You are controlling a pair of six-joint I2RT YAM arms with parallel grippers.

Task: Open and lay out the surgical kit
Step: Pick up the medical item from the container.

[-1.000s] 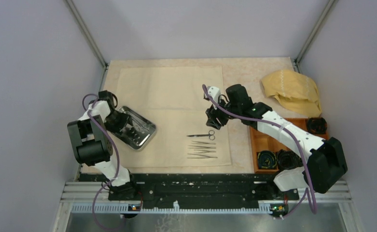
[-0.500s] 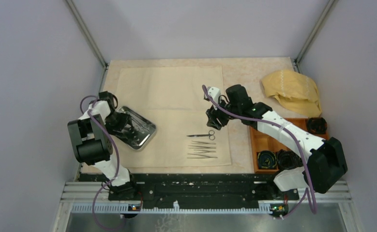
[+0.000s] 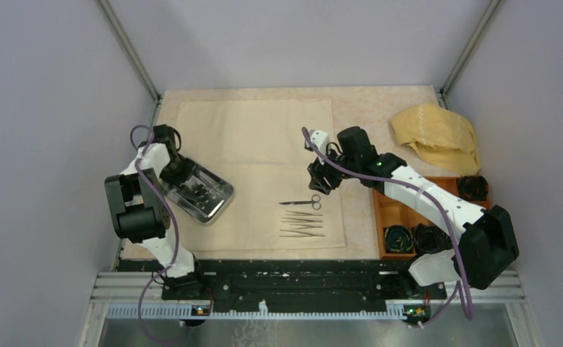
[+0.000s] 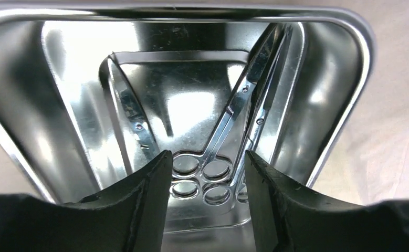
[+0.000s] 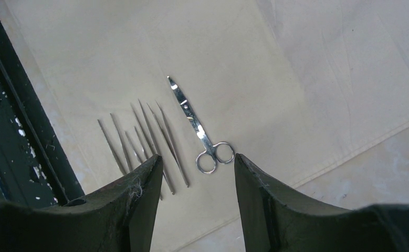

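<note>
The pale cream cloth sheet (image 3: pixel 256 144) lies spread flat on the table. On its left edge sits the shiny steel tray (image 3: pixel 219 194). My left gripper (image 3: pixel 186 183) hangs over the tray's far-left end. In the left wrist view the tray (image 4: pixel 367 52) holds scissors (image 4: pixel 233 110), with a second slim steel tool beside them. My left gripper (image 4: pixel 206 157) is open, its fingers on either side of the scissor rings, not touching them. One pair of scissors (image 3: pixel 301 203) and several tweezers (image 3: pixel 301 225) lie in a row on the sheet. My right gripper (image 5: pixel 198 160) hovers open above the scissors (image 5: pixel 199 128) and tweezers (image 5: pixel 139 142).
A crumpled mustard-yellow cloth (image 3: pixel 435 135) lies at the back right. An orange compartment box (image 3: pixel 401 206) with black coils (image 3: pixel 473 188) stands by the right arm. Grey walls and metal posts close in the table on three sides.
My left wrist has swung a little toward the far side over the tray. The right arm, the scissors and the tweezers on the sheet have not moved.
</note>
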